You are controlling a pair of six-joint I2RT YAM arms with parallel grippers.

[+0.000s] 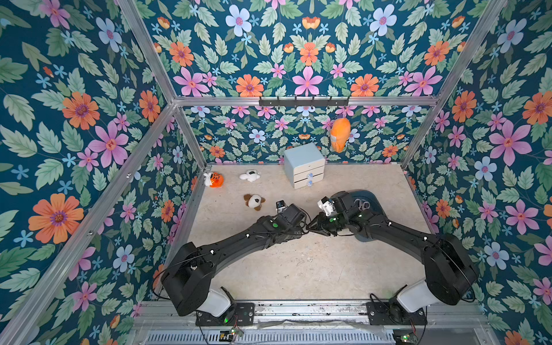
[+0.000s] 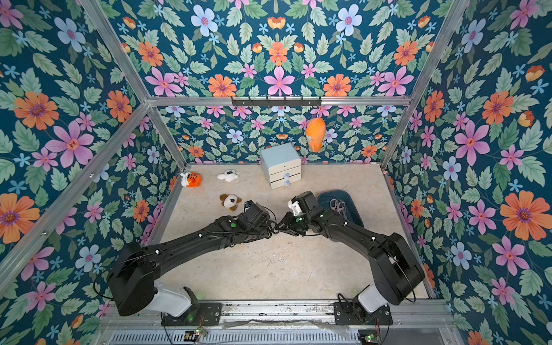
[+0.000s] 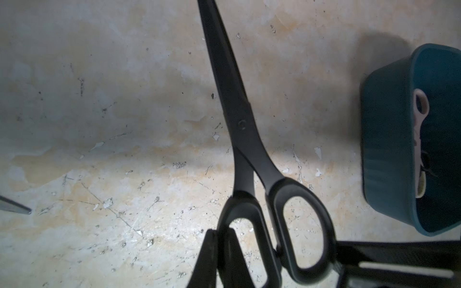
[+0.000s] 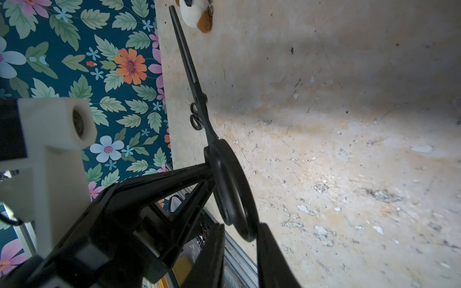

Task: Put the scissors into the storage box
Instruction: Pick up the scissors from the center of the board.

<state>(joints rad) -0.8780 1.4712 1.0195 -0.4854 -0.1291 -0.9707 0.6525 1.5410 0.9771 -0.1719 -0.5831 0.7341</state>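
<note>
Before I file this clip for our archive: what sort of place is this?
Likely a robot test booth, not a home: flowered wallpaper on a metal frame, two robot arms mounted on a rail at a scuffed table, and soft toys as props.

One storage box (image 3: 389, 139). Outside it, two pairs of scissors (image 3: 239, 129); inside it, more scissors (image 1: 363, 204), exact number not possible to see. On the tabletop (image 1: 298, 268), three plush toys (image 1: 215, 180) (image 1: 250, 176) (image 1: 254, 201); plus one hanging plush toy (image 1: 340, 136). One small cabinet (image 1: 303, 159). Two robot arms (image 1: 239, 239) (image 1: 403, 236).
</note>
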